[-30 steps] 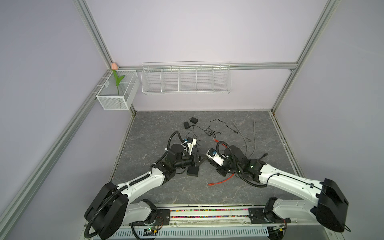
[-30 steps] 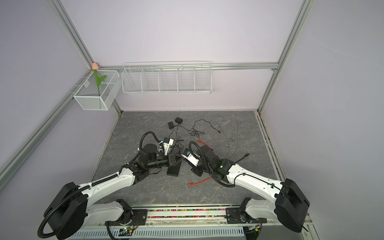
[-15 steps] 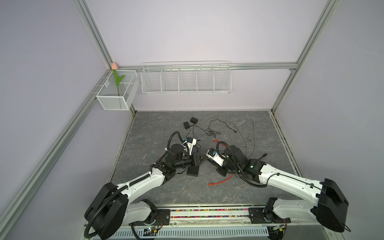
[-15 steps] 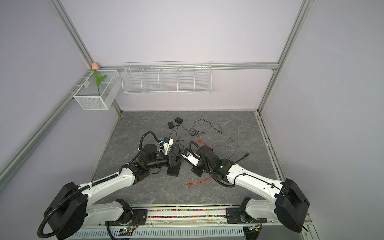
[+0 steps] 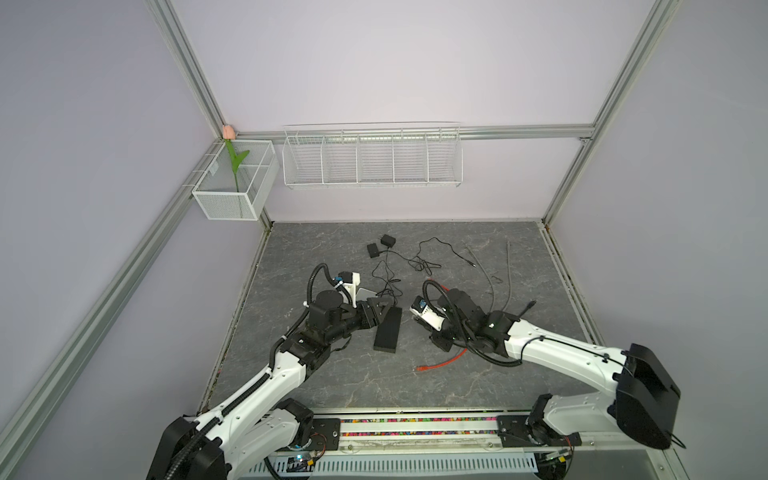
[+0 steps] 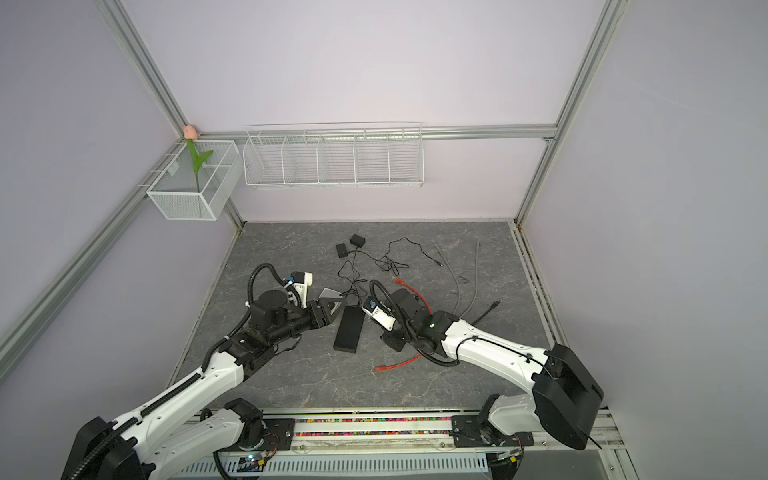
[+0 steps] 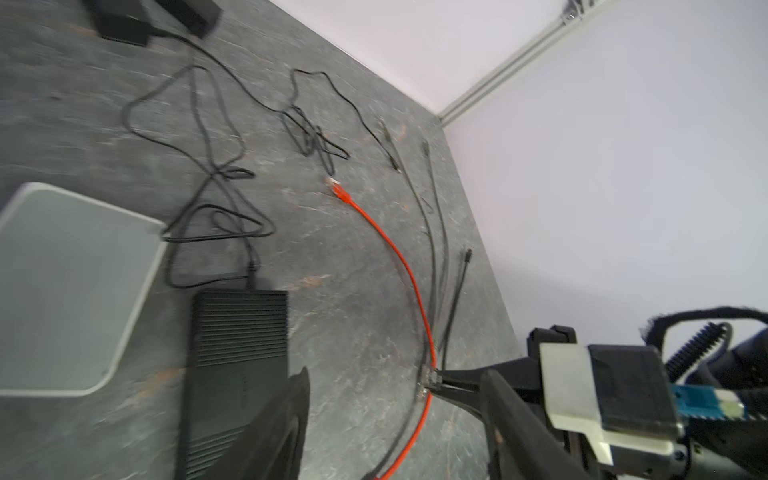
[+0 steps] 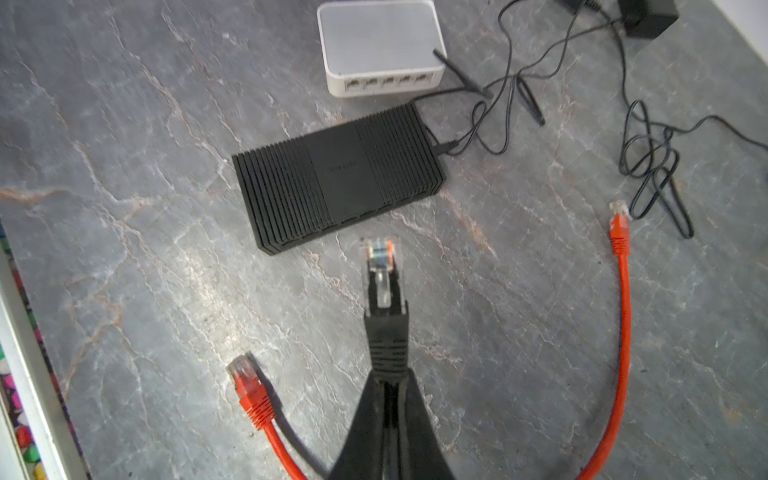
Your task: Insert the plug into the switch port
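Note:
A black ribbed switch (image 5: pixel 388 330) (image 6: pixel 350 329) lies flat mid-table, a thin power cord in its far end. My right gripper (image 8: pixel 388 374) is shut on the black boot of a cable whose clear plug (image 8: pixel 380 257) points at the switch's (image 8: pixel 336 183) long port side, a short gap away. My left gripper (image 7: pixel 395 415) (image 5: pixel 379 309) stands open at the switch's far end. One of its fingers (image 7: pixel 282 415) is over the switch's (image 7: pixel 237 353) edge. It holds nothing between its jaws.
A white switch (image 8: pixel 378 45) (image 7: pixel 70 286) with a row of ports sits just beyond the black one. A loose red cable (image 8: pixel 619 316) (image 5: pixel 440 363) curves round my right gripper. Black cords, two power adapters (image 5: pixel 382 245) and grey cables (image 5: pixel 498 274) lie farther back.
My left gripper's jaws have gone from shut to open at the switch's far end. The right gripper and its plug have barely moved.

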You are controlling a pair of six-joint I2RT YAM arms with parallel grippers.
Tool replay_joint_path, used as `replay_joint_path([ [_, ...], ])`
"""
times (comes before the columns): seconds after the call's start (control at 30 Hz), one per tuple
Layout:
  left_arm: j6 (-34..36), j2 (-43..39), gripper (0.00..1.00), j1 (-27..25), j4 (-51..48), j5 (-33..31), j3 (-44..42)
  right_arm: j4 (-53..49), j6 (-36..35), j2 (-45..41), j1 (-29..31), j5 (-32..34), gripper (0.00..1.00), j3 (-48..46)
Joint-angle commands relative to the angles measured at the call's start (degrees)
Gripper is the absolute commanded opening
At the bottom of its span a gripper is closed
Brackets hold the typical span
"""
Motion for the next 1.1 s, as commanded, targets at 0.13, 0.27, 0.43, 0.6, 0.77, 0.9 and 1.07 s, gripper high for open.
replay_joint_path([
  [0.13, 1.8, 2.85, 0.63, 0.59, -2.47, -8.67, -7.34, -4.27, 0.41, 7.52, 1.62, -1.36, 0.09, 3.61],
  [0.27, 0.92, 7.29, 0.62, 0.59, 2.71, -7.59, -9.57, -5.2, 0.39, 13.15, 3.68, -1.7, 0.09, 5.8],
  [0.43, -0.02, 11.87, 0.6, 0.59, 4.63, -6.04, -9.33, -7.36, -0.31, 19.13, 7.0, 0.31, 0.08, 8.88],
  [0.6, 0.83, 15.7, 0.55, 0.59, 6.13, -3.53, -8.75, -8.37, -0.75, 22.1, 8.49, 1.41, 0.07, 10.91],
  [0.77, 1.4, 18.97, 0.5, 0.59, 7.96, -1.9, -8.11, -8.2, -0.75, 22.42, 9.03, 0.8, 0.07, 11.22],
  [0.9, 1.21, 20.65, 0.47, 0.59, 9.17, -0.86, -7.98, -8.45, -0.65, 23.36, 9.38, 0.49, 0.07, 11.7],
  [1.07, 1.35, 21.08, 0.45, 0.59, 9.45, -0.72, -7.91, -8.55, -0.66, 24.35, 9.6, 0.63, 0.07, 12.12],
])
